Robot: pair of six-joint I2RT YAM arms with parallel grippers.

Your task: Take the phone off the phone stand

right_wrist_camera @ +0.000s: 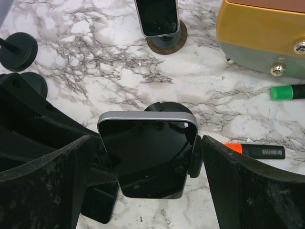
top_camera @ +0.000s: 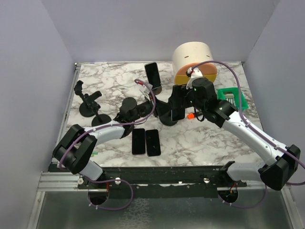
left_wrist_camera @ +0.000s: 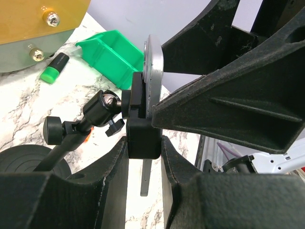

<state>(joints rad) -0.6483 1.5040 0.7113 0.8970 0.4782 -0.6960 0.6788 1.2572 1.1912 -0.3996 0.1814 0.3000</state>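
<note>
The phone (right_wrist_camera: 150, 157), dark-screened with a silver frame, stands upright in the black phone stand (left_wrist_camera: 143, 136); only its silver edge (left_wrist_camera: 153, 71) shows in the left wrist view. My left gripper (left_wrist_camera: 143, 143) is shut on the stand's black clamp block, just behind the phone. My right gripper (right_wrist_camera: 147, 143) is open, with one finger on each side of the phone and a small gap at both edges. In the top view both grippers meet at the table's middle, the left gripper (top_camera: 143, 107) beside the right gripper (top_camera: 178, 102), over the stand's round base (top_camera: 167, 118).
Another phone (top_camera: 152, 75) stands on a round wooden base behind. Two phones (top_camera: 146, 142) lie flat near the front. Empty black stands (top_camera: 88, 102) are at the left. A cream cylinder (top_camera: 191, 56), a green bin (top_camera: 232, 98), a green marker (right_wrist_camera: 287, 91) and an orange marker (right_wrist_camera: 255, 150) lie to the right.
</note>
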